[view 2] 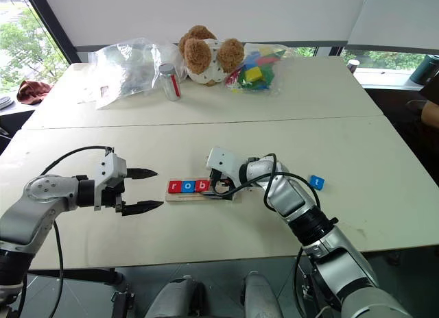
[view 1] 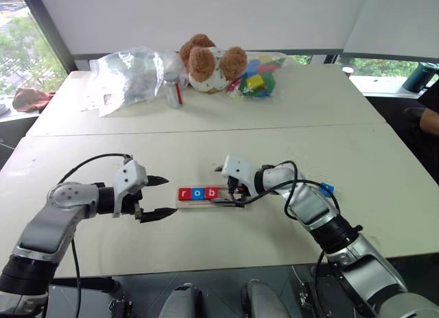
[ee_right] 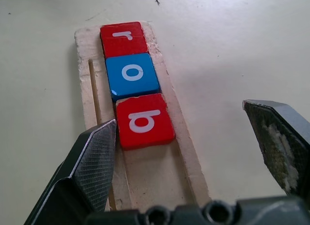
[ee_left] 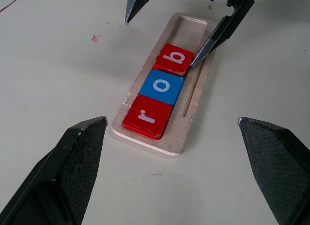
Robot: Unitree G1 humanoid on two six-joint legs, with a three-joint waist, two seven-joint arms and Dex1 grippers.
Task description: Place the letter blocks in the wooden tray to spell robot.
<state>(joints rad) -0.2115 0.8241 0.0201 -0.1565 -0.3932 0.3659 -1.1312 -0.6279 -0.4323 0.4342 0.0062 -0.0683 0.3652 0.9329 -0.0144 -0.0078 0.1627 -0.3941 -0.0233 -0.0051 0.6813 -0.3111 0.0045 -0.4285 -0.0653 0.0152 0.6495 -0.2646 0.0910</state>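
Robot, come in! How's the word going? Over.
Both pincers open, left, right over wooden tray. Blocks r, o, b in. Blue block waiting outside.

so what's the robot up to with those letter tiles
It is spelling a word in a wooden tray. A red r, a blue o and a red b already sit in a row. The right gripper hovers open over the b; the left gripper waits open beside the tray's r end. A blue tile lies apart on the table.

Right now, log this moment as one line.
tray: r, o, b placed | blue t tile: on table, right of tray | left gripper: open, left of tray | right gripper: open, over tray
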